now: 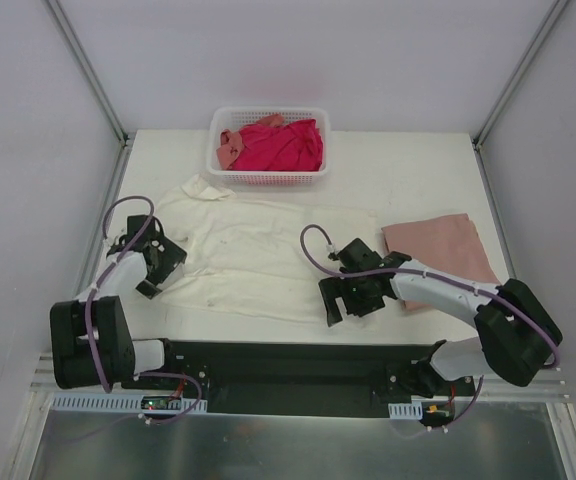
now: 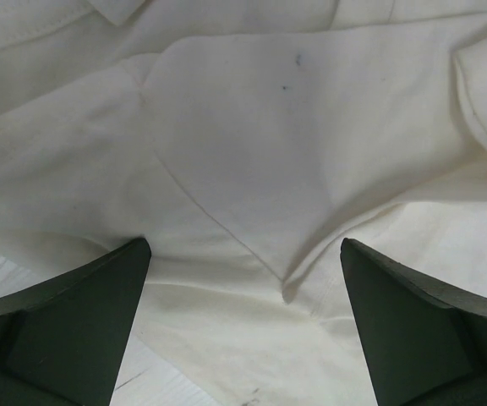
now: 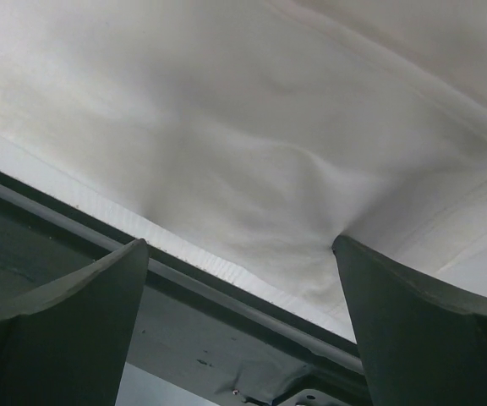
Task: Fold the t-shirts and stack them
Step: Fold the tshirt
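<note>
A cream off-white t-shirt (image 1: 253, 248) lies spread flat across the middle of the table. My left gripper (image 1: 158, 268) is open, low over its left edge; in the left wrist view the cream cloth (image 2: 260, 169) fills the space between the jaws. My right gripper (image 1: 353, 295) is open at the shirt's near right corner; in the right wrist view the cloth's hem (image 3: 252, 169) lies between the jaws, with one fingertip (image 3: 353, 254) touching it. A folded dusty pink t-shirt (image 1: 438, 245) lies at the right. Magenta-red (image 1: 283, 142) and salmon (image 1: 230, 147) shirts sit in the basket.
The white plastic lattice basket (image 1: 268, 178) stands at the back centre. The table's near edge and the black base rail (image 3: 227, 321) run just under my right gripper. White walls enclose the table on three sides.
</note>
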Tool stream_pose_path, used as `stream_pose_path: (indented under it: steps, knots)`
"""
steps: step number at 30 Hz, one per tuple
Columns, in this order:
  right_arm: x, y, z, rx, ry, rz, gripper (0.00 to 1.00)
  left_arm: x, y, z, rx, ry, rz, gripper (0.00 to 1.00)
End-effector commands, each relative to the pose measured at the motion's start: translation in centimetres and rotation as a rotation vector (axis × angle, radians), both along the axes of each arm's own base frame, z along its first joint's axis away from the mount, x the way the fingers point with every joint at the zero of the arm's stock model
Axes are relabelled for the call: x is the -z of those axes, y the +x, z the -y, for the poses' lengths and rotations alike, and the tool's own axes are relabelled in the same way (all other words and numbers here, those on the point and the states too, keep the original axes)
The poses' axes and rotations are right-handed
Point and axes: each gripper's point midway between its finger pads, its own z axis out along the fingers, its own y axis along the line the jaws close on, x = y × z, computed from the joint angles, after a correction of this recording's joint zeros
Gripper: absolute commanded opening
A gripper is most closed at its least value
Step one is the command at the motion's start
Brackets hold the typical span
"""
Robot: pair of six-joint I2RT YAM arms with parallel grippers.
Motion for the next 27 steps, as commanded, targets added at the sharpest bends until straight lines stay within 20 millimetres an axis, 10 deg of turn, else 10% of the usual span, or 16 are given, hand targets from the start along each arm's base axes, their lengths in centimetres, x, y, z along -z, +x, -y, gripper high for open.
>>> stream_pose_path:
  steps: [1, 16, 27]
  knots:
    - [1.6, -4.9, 1.6, -0.015, -0.03, -0.147, 0.97, 1.9, -6.1, 0.0, -0.089, -0.014, -0.107, 0.99]
    - [-4.3, -0.7, 0.1, -0.023, 0.034, 0.104, 0.97, -5.0, -4.1, 3.8, 0.011, -0.147, 0.15, 0.98]
    - [-4.0, -0.8, 1.6, -0.006, 0.005, 0.146, 0.97, -2.3, -4.3, 4.7, 0.043, -0.078, -0.006, 0.37]
